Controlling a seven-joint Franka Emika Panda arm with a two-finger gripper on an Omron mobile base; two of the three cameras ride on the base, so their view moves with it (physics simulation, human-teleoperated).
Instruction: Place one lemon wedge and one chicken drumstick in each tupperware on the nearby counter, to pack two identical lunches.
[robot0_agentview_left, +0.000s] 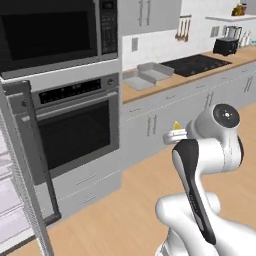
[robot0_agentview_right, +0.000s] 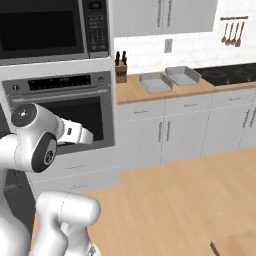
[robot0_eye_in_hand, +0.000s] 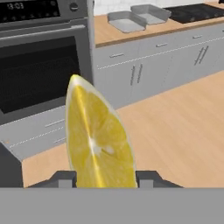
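My gripper (robot0_eye_in_hand: 105, 178) is shut on a bright-yellow lemon wedge (robot0_eye_in_hand: 98, 140), which stands upright between the two dark fingertips (robot0_eye_in_hand: 64, 178). In the left base view the wedge's tip (robot0_agentview_left: 176, 124) peeks above the gripper (robot0_agentview_left: 176, 134), held in mid-air over the floor in front of the grey cabinets. Two light-grey tupperware trays (robot0_agentview_left: 138, 80) (robot0_agentview_left: 156, 71) sit side by side on the wooden counter (robot0_agentview_left: 150, 91), well beyond the gripper. The same two trays (robot0_agentview_right: 156, 82) (robot0_agentview_right: 183, 75) show in the right base view, and again in the hand view (robot0_eye_in_hand: 127, 21) (robot0_eye_in_hand: 151, 13). The chicken drumstick is out of view.
A wall oven (robot0_agentview_left: 75, 125) with a microwave (robot0_agentview_left: 55, 30) above it stands left of the counter. A black cooktop (robot0_agentview_left: 197, 64) lies right of the trays, a toaster (robot0_agentview_left: 226, 46) behind it. A knife block (robot0_agentview_right: 121, 72) stands at the counter's left end. An open appliance door (robot0_agentview_left: 22, 165) is at far left.
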